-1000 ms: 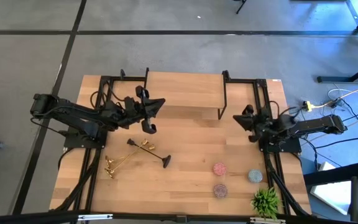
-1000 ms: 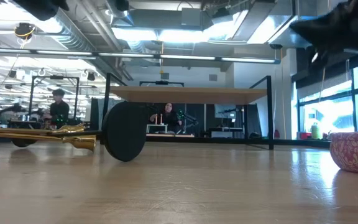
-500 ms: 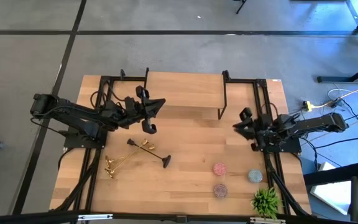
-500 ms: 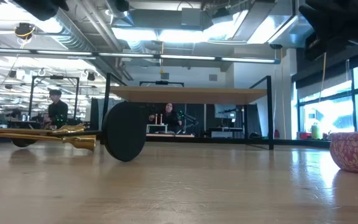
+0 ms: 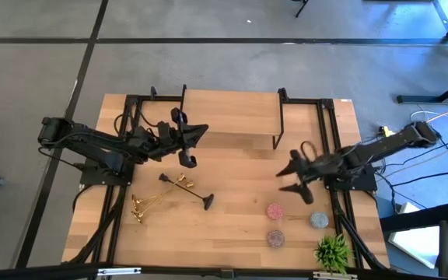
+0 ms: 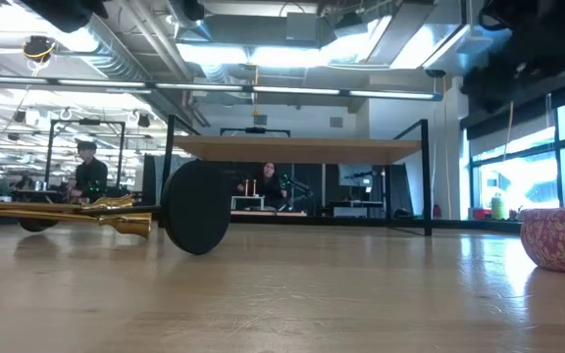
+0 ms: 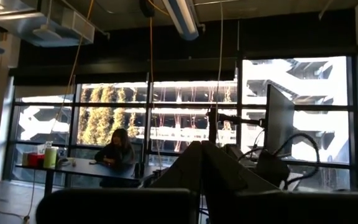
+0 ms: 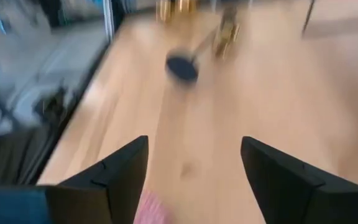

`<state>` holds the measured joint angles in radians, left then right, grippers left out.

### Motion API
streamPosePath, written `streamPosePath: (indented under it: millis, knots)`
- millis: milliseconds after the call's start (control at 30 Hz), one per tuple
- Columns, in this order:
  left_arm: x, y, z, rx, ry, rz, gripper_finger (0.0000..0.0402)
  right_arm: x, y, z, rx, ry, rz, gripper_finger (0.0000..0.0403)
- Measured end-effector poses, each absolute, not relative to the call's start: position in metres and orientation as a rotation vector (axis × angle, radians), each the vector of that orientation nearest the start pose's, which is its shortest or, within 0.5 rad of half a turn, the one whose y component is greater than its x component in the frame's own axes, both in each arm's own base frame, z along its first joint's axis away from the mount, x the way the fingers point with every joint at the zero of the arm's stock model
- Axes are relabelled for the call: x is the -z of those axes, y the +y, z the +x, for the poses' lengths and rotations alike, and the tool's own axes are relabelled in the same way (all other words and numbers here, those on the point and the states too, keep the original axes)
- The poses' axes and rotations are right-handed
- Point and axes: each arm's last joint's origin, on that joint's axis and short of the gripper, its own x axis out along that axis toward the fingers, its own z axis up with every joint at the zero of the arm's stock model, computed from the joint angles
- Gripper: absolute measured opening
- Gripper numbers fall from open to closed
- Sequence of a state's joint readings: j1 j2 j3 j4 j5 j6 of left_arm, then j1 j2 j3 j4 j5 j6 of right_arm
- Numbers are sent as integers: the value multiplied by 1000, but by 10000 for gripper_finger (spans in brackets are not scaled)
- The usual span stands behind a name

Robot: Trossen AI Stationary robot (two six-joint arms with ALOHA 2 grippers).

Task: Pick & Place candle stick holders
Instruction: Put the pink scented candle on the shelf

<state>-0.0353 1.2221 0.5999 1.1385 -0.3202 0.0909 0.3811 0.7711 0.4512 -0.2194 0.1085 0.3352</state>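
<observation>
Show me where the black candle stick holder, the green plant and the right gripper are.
black candle stick holder (image 5: pixel 208 202), high view, on its round base.
green plant (image 5: pixel 332 251), high view, on its leaves.
right gripper (image 5: pixel 292 180), high view, between its open fingers.

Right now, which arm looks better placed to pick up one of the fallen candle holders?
Probably the right. The right gripper is open and pointed across the table toward the black candle stick holder, which lies on its side. The left gripper sits nearer but is shut.
</observation>
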Motion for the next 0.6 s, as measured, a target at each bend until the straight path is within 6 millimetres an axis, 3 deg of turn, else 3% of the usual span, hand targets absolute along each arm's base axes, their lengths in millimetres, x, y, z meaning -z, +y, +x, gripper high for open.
streamPosePath:
  millis: [167, 333, 467, 600]
  knots:
    - [-303, 0, 247, -295, -487, -27, 4, -215, 92, 172, -228, 788, 150, 257]
    - [-303, 0, 247, -288, -490, -43, 4, -202, 121, 186, -177, 958, -4, 257]
    - [-304, 0, 247, -281, -491, -50, 4, -182, 133, 191, -119, 1134, -133, 257]
    - [-304, 0, 247, -278, -491, -53, 4, -166, 142, 196, -108, 1249, -153, 257]
